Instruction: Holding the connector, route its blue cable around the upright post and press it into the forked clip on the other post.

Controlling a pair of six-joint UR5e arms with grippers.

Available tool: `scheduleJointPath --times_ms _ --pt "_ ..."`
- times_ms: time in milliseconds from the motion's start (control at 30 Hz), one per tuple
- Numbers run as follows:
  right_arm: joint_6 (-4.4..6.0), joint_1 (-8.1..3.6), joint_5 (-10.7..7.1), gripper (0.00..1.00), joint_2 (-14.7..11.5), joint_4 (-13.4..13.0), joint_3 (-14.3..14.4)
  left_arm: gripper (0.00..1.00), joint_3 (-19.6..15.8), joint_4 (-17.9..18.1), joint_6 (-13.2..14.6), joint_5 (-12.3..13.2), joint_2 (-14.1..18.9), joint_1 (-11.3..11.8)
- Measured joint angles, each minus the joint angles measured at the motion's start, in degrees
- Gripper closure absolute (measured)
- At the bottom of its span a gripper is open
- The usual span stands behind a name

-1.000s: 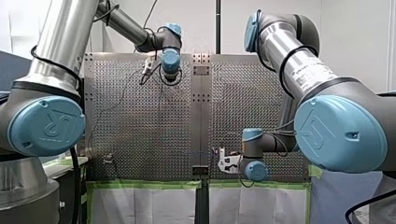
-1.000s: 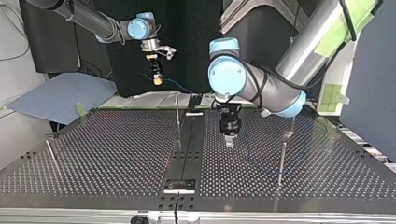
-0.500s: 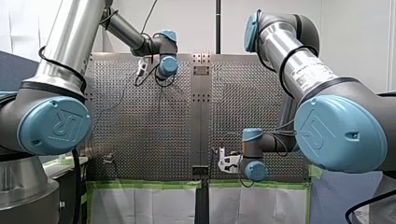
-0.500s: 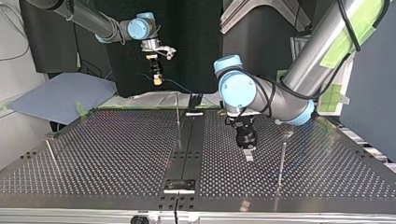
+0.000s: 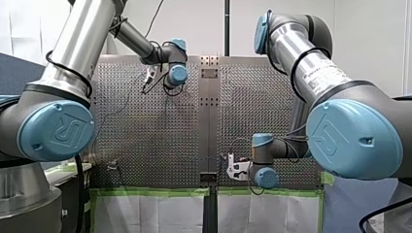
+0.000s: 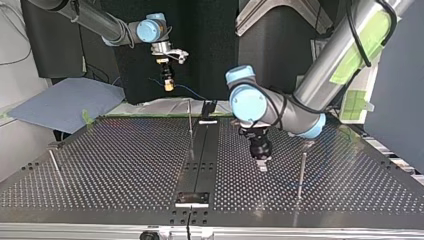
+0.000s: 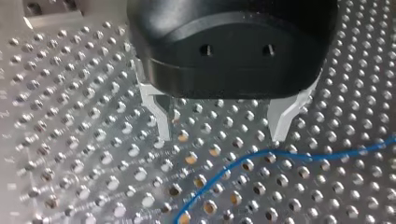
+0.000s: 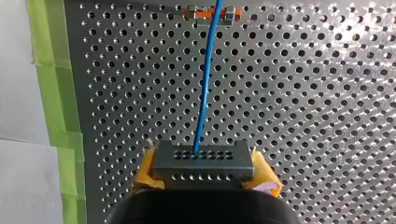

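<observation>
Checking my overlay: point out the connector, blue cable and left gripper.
connector (image 8: pixel 203 163), right wrist view, front face.
blue cable (image 8: pixel 205 84), right wrist view, mid-run.
left gripper (image 7: pixel 220 138), left wrist view, between fingertips.

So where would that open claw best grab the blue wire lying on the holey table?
Probably the bend of the blue cable just ahead of my left gripper, from straight above. It seems to lie flat on the perforated table, so only its top is reachable, and there it slants across the open gripper's closing line rather than along it.
</observation>
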Motion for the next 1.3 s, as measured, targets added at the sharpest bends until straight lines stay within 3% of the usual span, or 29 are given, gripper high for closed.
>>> scheduleJointPath --times_ms 367,633,1033,1300 --pt "-0.08 0.07 0.00 1.00 0.00 0.05 0.00 0.00 0.87 0.67 1.32 -0.38 -2.83 0.02" --pt "-0.09 0.14 0.00 1.00 0.00 0.05 0.00 0.00 2.23 0.82 3.26 -2.89 -3.23 0.66" --pt "-0.17 0.22 0.00 1.00 0.00 0.13 0.00 0.00 3.13 0.71 5.09 -3.32 -6.85 0.29" --pt "-0.17 0.21 0.00 1.00 0.00 0.14 0.00 0.00 3.15 0.86 6.31 -4.39 -7.46 0.57"
